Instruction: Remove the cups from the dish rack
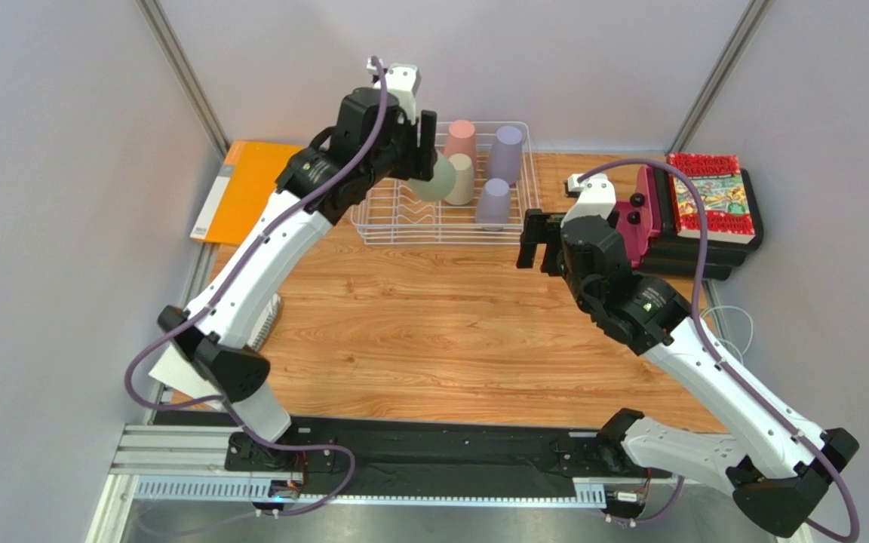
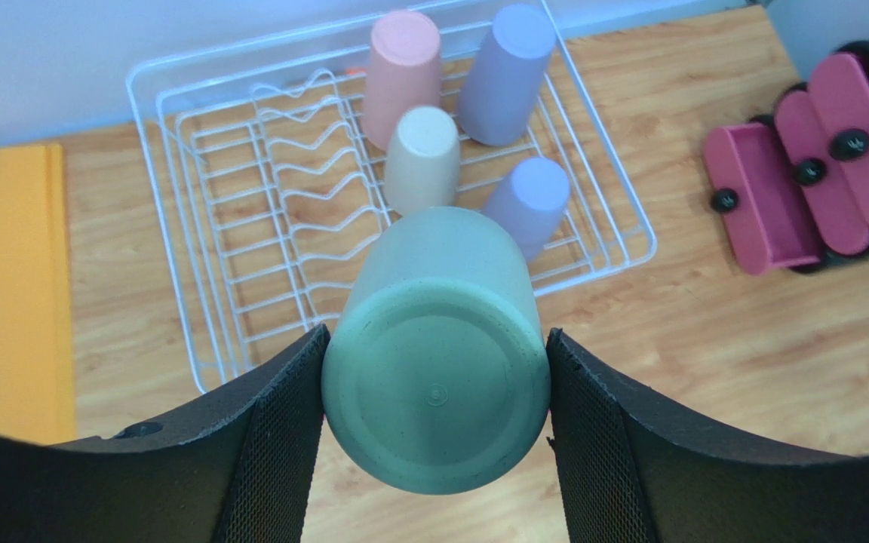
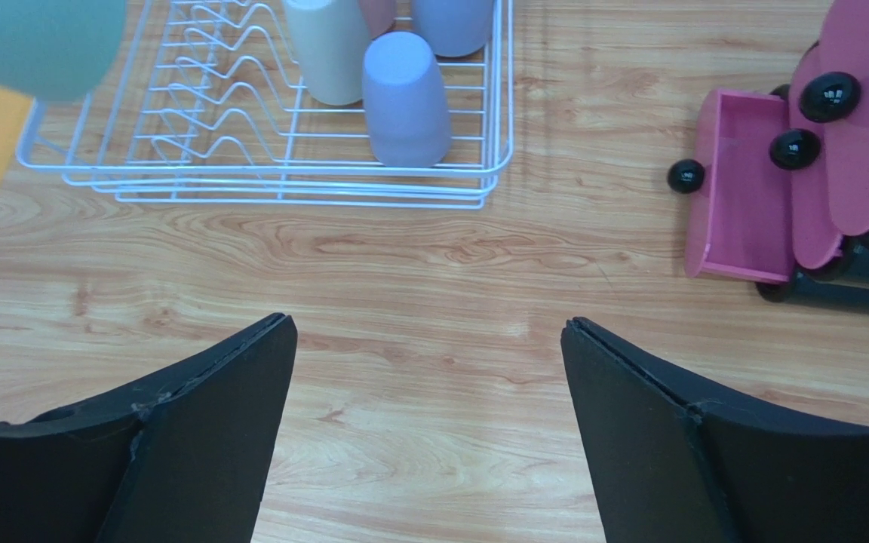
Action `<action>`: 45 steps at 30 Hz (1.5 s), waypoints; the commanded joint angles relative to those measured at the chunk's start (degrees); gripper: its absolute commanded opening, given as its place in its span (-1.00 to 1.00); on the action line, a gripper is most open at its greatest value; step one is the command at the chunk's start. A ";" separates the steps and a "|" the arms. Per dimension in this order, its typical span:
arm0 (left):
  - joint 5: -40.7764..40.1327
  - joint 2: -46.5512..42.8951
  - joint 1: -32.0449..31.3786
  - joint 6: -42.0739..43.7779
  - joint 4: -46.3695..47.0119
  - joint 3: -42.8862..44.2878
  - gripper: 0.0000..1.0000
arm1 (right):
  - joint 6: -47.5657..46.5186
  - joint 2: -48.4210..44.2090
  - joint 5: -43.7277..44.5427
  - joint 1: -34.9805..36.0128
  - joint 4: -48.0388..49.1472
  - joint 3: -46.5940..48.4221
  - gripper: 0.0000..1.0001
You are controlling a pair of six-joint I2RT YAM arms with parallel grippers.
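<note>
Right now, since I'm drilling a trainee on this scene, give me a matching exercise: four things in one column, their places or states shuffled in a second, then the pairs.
1. sage green plastic tumbler
2. pink plastic tumbler
3. right pincer
4. flat orange folder

A. open, empty, above the wooden table
B. standing in the white wire dish rack
C. clamped in the left pincer
D. lying flat, left of the rack

Pairs: 1-C, 2-B, 3-A, 4-D
</note>
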 commanded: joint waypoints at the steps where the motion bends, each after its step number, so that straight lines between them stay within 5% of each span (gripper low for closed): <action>1: 7.50 -9.84 -0.23 -6.38 4.45 -10.96 -1.00 | 2.60 -2.27 -6.49 0.01 3.90 1.50 0.86; 10: 17.00 -37.36 0.04 -16.41 17.29 -40.06 -1.00 | 14.62 -7.19 -25.04 -3.33 17.52 -6.65 0.86; 20: 32.04 -56.53 5.66 -33.37 42.49 -68.18 -1.00 | 34.75 -10.89 -47.12 -4.91 50.91 -24.07 0.79; 29: 33.89 -58.29 7.51 -39.18 51.99 -77.86 -1.00 | 40.14 -9.14 -54.33 -4.91 59.90 -26.27 0.73; 45: 33.89 -56.36 7.51 -38.13 51.40 -75.32 -1.00 | 38.82 -10.89 -56.26 -4.91 57.44 -30.93 0.72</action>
